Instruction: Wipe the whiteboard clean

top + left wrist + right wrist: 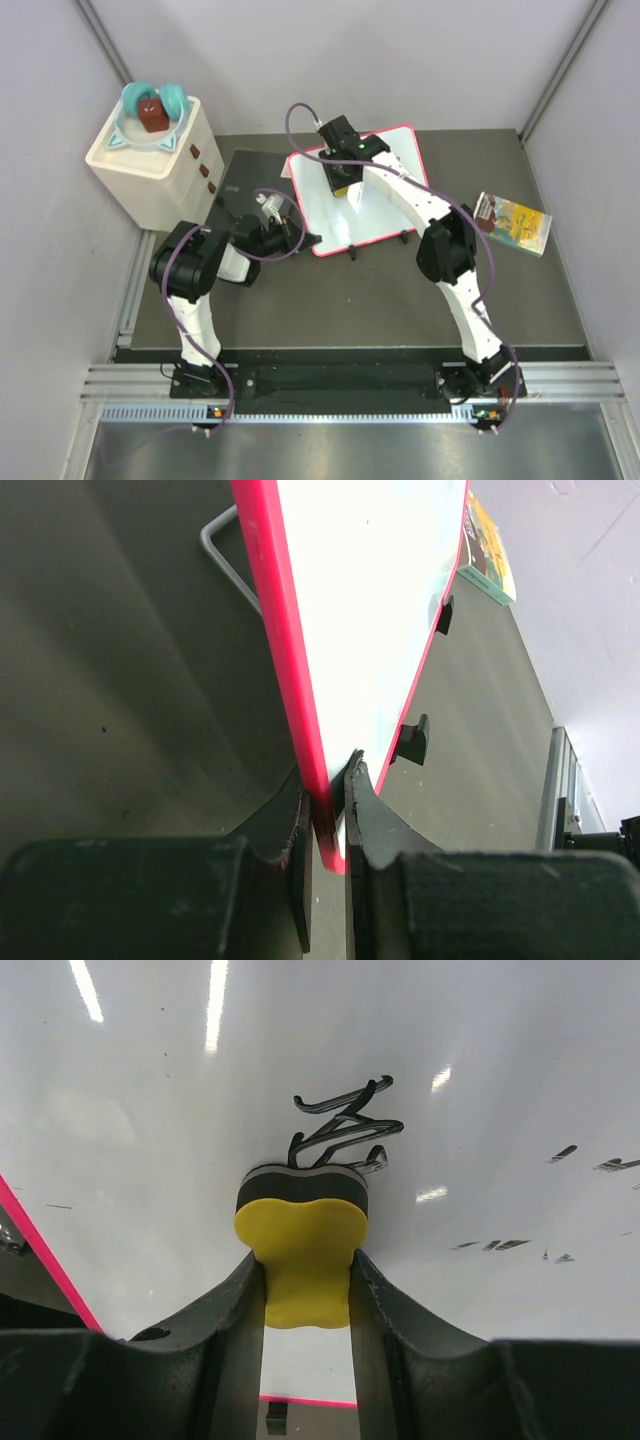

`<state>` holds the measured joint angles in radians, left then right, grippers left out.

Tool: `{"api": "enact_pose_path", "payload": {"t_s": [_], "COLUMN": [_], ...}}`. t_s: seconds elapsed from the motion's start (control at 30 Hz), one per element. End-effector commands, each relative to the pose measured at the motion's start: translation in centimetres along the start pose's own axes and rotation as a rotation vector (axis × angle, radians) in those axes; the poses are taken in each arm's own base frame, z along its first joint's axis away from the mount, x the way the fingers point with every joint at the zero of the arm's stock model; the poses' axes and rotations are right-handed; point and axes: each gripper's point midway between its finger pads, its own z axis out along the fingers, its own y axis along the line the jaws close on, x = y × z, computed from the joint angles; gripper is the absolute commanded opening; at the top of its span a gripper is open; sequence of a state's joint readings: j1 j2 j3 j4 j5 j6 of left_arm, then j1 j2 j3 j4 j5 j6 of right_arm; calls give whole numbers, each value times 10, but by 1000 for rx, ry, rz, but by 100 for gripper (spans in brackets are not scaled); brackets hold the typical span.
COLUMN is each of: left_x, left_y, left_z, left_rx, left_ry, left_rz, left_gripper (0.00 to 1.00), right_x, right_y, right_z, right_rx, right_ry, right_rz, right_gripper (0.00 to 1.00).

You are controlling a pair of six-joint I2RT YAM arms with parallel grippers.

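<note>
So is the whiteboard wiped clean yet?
Not clean. Black scribbles show on the whiteboard just ahead of the yellow eraser, with fainter marks to the right in the right wrist view.

Open table [340, 300] lies in front of the whiteboard [330, 215], between the left arm [195, 290] and right arm [465, 300]; a drawer unit [150, 175] blocks the far-left corner, a book [512, 222] the right side, and walls [60, 100] close both flanks.
</note>
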<state>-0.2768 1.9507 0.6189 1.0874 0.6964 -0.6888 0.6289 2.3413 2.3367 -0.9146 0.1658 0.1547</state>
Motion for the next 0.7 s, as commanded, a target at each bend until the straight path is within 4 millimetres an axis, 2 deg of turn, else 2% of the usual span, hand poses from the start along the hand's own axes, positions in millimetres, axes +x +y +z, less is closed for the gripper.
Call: {"api": "enact_pose_path", "payload": {"t_s": [0.0, 0.07, 0.1, 0.13, 0.2, 0.23, 0.37, 0.5, 0.67], "left_x": [20, 21, 21, 21, 21, 21, 21, 22, 23], "left_y": [26, 27, 25, 26, 25, 25, 24, 24, 23], "left_z": [3, 3, 3, 4, 4, 4, 5, 5, 5], "left_rx": [-119, -121, -117, -120, -118, -118, -117, -115, -117], "left_ry": [49, 52, 51, 53, 56, 55, 57, 60, 63], "left_rz": [149, 150, 155, 154, 156, 159, 160, 164, 168], "left_gripper": [0, 0, 0, 0, 0, 0, 0, 0, 0], "right_x": [66, 62, 70, 67, 69, 71, 74, 68, 56], "right_y": [-63, -82, -92, -111, -132, -149, -187, -200, -185], "right_z": [45, 39, 39, 39, 30, 28, 22, 17, 17], "right_rx": [150, 170, 187, 205, 236, 258, 314, 320, 242], "right_ry": [215, 198, 214, 190, 175, 168, 127, 91, 44], "right_rz": [59, 104, 127, 168, 215, 243, 310, 322, 316], "right_gripper": [0, 0, 0, 0, 0, 0, 0, 0, 0]}}
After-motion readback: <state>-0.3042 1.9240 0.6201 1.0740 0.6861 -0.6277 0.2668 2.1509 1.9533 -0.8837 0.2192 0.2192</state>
